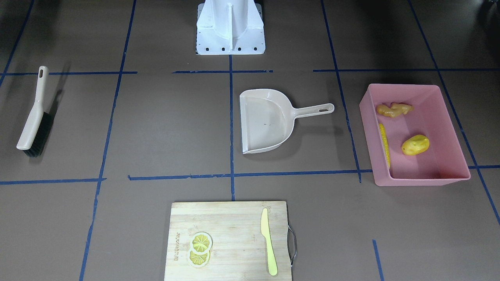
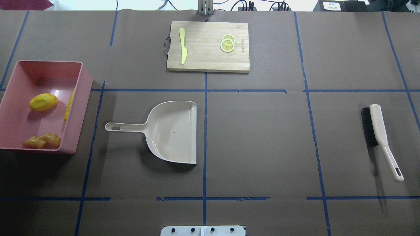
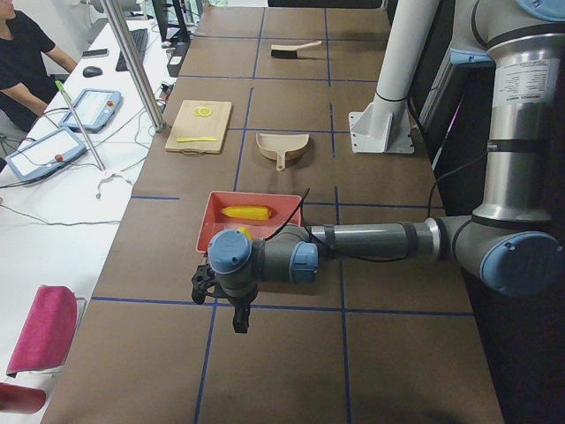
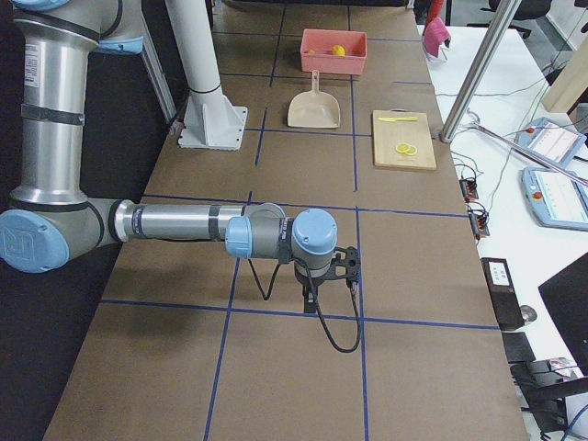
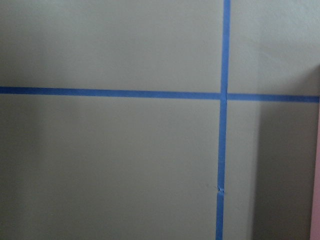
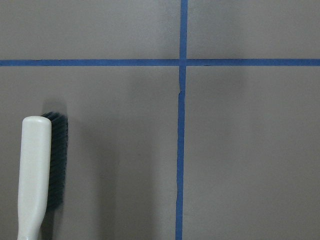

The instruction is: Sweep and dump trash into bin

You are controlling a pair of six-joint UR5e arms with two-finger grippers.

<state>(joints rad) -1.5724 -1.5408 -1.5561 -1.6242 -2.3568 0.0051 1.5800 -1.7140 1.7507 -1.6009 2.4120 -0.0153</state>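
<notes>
The trash lies inside the pink bin (image 1: 424,181): a corn cob (image 1: 384,142) along one wall, a rounded yellow lump (image 1: 415,144) and a tan ginger root (image 1: 393,109). In the overhead view the bin (image 2: 49,64) sits at the left edge. My left gripper (image 3: 203,284) shows only in the exterior left view, low over the table just past the bin's near end; I cannot tell whether it is open or shut. Only the exterior right view holds my right gripper (image 4: 349,266), near the table's right end, its state unclear.
An empty beige dustpan (image 2: 174,131) lies mid-table, handle toward the bin. A brush (image 2: 377,127) rests at the right side, also under the right wrist camera (image 6: 35,175). A wooden cutting board (image 2: 203,62) with a pale knife (image 2: 182,46) and lemon slices (image 2: 227,43) lies at the far edge.
</notes>
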